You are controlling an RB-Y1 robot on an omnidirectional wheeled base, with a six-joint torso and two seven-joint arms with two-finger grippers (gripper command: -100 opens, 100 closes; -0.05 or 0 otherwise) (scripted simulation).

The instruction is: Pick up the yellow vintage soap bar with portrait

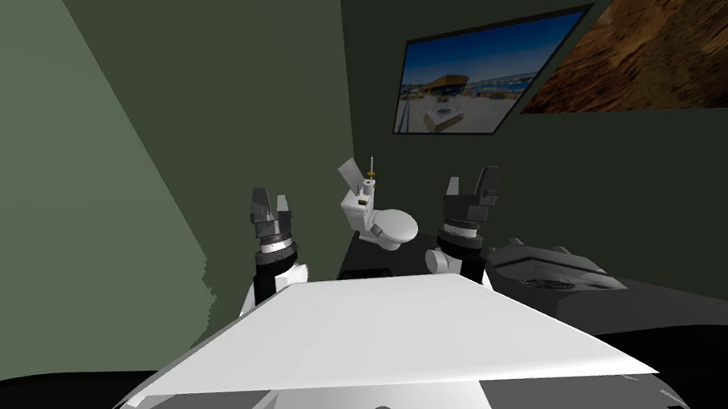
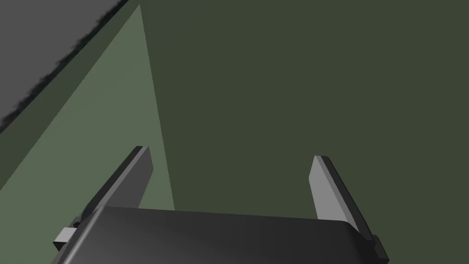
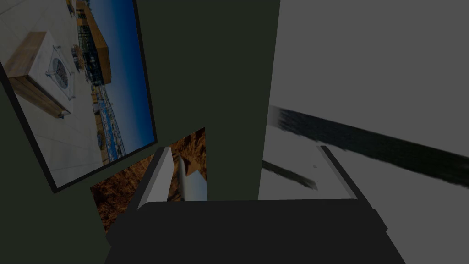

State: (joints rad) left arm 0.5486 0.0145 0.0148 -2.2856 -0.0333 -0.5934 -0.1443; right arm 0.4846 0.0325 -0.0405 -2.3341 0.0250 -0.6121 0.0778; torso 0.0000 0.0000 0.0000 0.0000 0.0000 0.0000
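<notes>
Both agape: left pincer (image 1: 270, 198), right pincer (image 1: 469, 179); toilet (image 1: 381, 223) ahead.

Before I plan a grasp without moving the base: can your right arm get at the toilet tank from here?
Probably not. The toilet tank looks well beyond the right gripper, which is open and raised toward the wall. Nothing seems to stand between them; distance seems the obstacle, so drive closer.

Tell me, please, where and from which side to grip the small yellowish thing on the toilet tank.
Probably from above, pinching across its sides: the small yellowish thing sits on top of the toilet tank, with a tilted grey slab close beside it, so a sideways approach looks crowded. Its exact shape is too small to tell.
</notes>
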